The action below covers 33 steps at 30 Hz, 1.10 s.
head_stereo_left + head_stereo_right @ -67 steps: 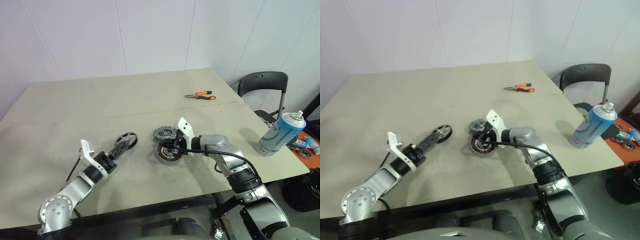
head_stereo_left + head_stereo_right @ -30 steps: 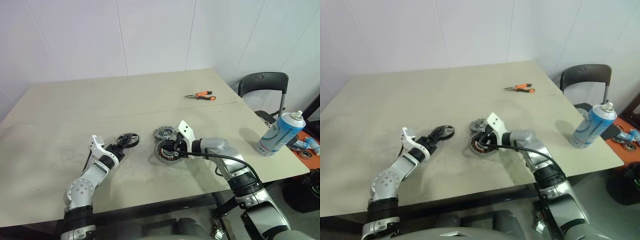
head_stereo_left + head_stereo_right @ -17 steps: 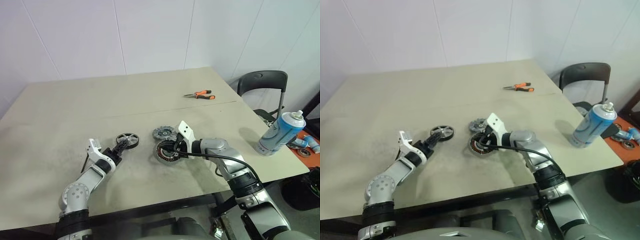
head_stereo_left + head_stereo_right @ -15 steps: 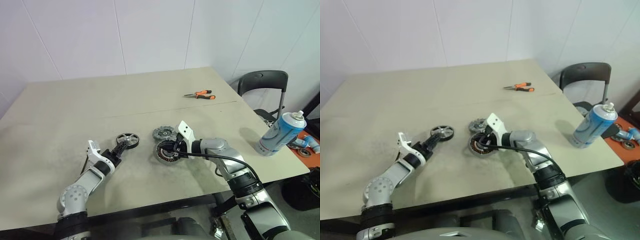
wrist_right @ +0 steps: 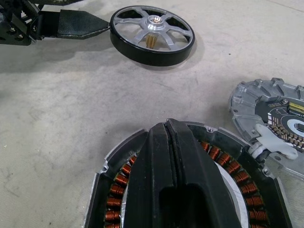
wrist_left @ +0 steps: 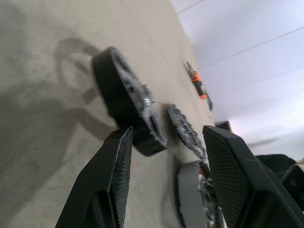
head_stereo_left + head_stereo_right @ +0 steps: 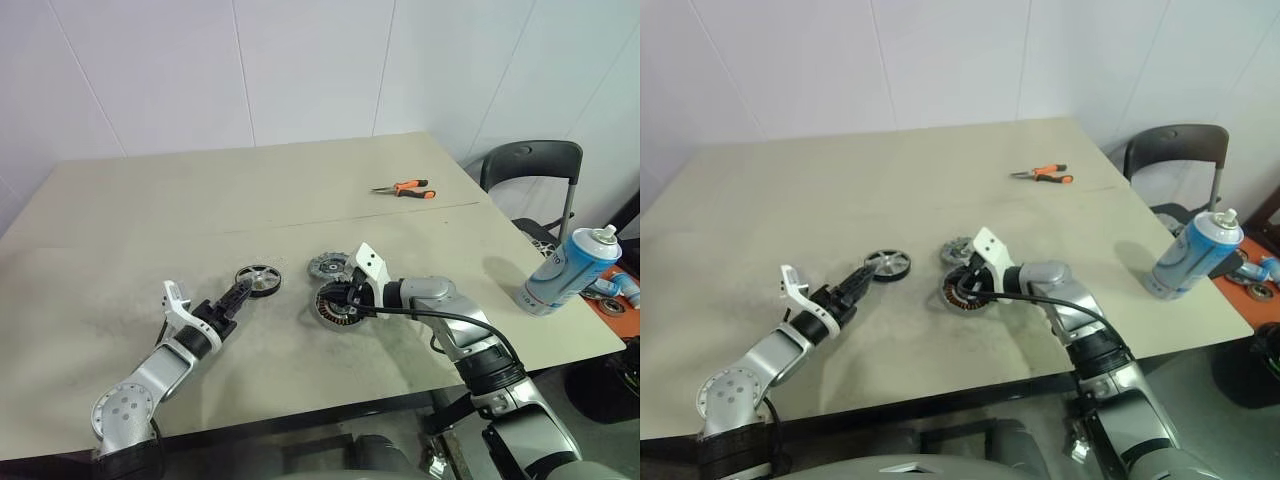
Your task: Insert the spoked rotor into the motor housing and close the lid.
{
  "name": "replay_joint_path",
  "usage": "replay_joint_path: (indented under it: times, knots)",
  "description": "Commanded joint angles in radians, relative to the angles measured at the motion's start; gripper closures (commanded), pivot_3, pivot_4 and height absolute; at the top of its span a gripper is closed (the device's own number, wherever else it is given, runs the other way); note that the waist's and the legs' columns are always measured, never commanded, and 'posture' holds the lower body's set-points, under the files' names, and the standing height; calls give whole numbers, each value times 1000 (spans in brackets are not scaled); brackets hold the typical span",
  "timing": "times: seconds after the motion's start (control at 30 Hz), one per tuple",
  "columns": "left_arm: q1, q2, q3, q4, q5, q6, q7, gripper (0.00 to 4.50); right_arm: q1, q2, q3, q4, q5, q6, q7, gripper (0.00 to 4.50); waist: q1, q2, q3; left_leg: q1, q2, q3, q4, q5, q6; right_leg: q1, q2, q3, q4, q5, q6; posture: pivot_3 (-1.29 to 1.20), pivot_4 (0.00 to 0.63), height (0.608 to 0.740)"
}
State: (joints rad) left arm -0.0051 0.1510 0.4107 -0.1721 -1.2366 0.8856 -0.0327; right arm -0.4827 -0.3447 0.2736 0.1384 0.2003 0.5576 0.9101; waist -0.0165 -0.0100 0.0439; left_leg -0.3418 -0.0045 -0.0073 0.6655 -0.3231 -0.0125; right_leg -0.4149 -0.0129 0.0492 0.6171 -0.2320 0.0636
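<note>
Drawn back toward lower left since a second ago, left claw (image 7: pixel 236 297) gaping and empty — spoked rotor (image 7: pixel 258 279) flat on surface (image 7: pixel 150 215) just beyond its tips, up-right, nearer than shut right claw (image 7: pixel 343 297) at motor housing (image 7: pixel 334 310).

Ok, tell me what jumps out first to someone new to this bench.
The motor housing, its copper windings showing, sits back from the table's front edge with the shut right pincer pressed on it. The black rotor lies just to its left, the left pincer open beside it. The ribbed lid lies behind the housing; a blue spray can stands far right.
</note>
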Motion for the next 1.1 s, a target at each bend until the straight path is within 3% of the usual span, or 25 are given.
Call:
replay_joint_path:
  times: [0.03, 0.23, 0.6, 1.1]
  knots:
    - [-22, -11, -7, 21, 36, -29, 47, 2019, -18, -7, -1, -25, 1, -10, 8, 4500, 0, 0, 0, 0, 0, 0, 0, 0, 0, 0, 0, 0, 0, 0, 0, 0, 0, 740]
    - [3, 4, -19, -10, 14, 1, 30, 2019, -11, -12, -3, -32, 2, -7, 9, 4500, -1, 0, 0, 0, 0, 0, 0, 0, 0, 0, 0, 0, 0, 0, 0, 0, 0, 740]
    - [-56, -73, -49, -7, 48, -57, 91, 2019, -13, -3, 7, -26, 1, -9, 7, 4500, 1, 0, 0, 1, -1, 1, 0, 0, 0, 1, 0, 0, 0, 0, 0, 0, 0, 740]
    - [-5, -33, -21, -51, -25, -43, 122, 2019, 6, -16, 9, -40, 4, -7, 9, 4500, 0, 0, 0, 1, 0, 1, 0, 0, 0, 1, 1, 0, 0, 0, 0, 0, 0, 740]
